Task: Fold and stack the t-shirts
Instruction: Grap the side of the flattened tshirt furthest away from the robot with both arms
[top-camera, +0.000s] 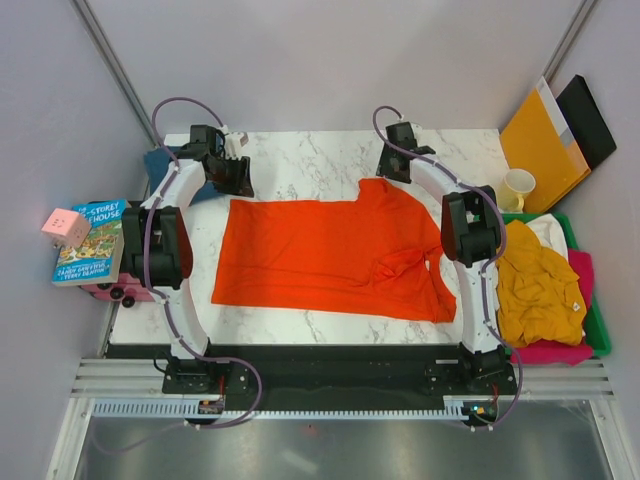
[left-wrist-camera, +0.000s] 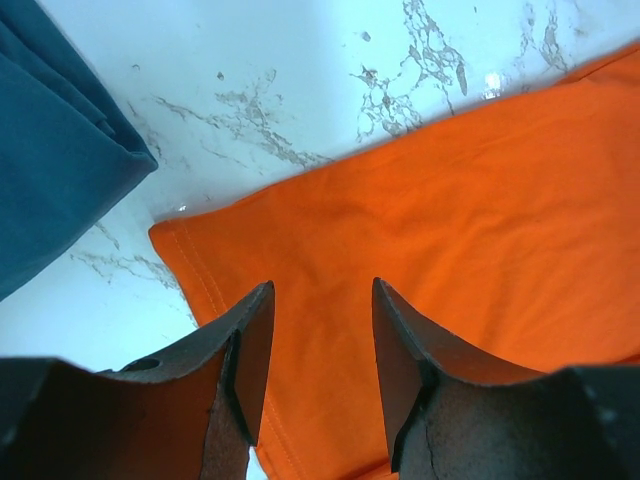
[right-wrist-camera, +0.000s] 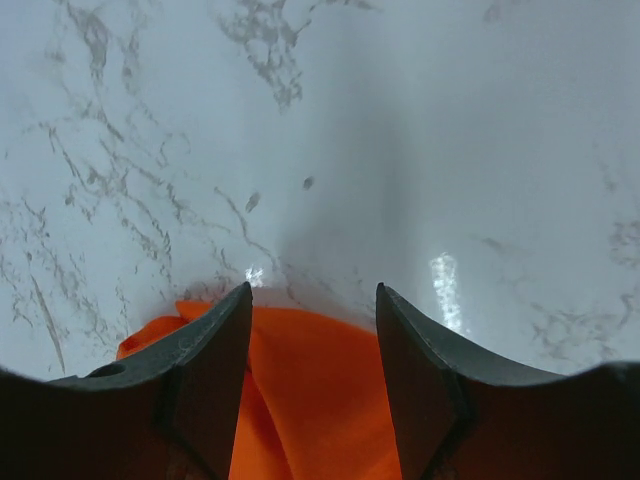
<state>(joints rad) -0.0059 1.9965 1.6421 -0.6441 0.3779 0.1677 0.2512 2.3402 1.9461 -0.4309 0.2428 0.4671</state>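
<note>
Left arm (top-camera: 165, 240), right arm (top-camera: 470, 225) over t-shirt (top-camera: 320, 255)

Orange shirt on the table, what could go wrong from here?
The orange shirt is bunched at one sleeve, so a fold may trap creases. The left gripper hangs open over a hem corner and might pinch one layer only. The right gripper, open at the cloth's edge, could miss it.

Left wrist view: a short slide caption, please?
Open fingers over a corner of the orange t-shirt, blue t-shirt nearby.
</note>
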